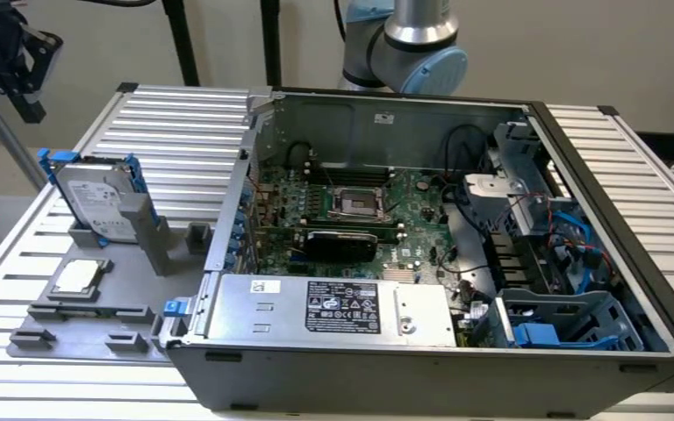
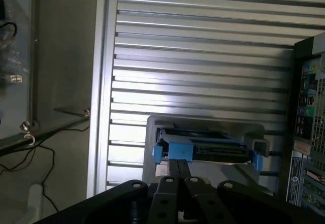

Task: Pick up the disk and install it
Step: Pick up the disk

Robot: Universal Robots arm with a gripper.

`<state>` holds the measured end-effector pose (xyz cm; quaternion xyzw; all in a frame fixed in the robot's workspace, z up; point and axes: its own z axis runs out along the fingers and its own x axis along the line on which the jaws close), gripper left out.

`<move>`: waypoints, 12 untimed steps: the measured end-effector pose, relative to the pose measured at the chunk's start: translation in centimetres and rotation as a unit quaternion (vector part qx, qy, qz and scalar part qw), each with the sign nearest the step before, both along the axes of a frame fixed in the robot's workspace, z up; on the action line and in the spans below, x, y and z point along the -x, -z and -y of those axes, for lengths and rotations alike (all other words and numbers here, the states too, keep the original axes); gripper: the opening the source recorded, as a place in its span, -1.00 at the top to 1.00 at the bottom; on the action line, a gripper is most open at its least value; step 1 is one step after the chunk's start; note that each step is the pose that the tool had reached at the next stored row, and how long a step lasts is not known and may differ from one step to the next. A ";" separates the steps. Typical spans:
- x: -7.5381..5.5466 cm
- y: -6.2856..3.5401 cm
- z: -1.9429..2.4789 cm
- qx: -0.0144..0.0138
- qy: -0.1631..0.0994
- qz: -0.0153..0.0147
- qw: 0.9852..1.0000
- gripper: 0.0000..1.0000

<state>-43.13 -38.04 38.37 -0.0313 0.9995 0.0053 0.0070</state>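
While the gripper [image 2: 179, 167] hangs closed and empty, apart from the disk [image 2: 203, 150], descending so could strike its top edge and tip it off the grey stand [image 2: 208, 124].

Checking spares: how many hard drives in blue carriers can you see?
1. The disk stands upright in the grey fixture, on the exterior view's left of the computer case; others may hide inside.

One disk [image 1: 91, 195], one CPU chip [image 1: 78, 277], one grey fixture plate [image 1: 85, 340], one open computer case [image 1: 431, 386], one robot arm [image 1: 413, 44].
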 end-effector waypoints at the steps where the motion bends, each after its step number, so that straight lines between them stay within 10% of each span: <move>1: 0.0 0.00 0.00 0.000 -0.006 0.000 1.000 0.79; 12: 0.0 0.00 0.00 0.000 -0.106 0.000 0.994 0.79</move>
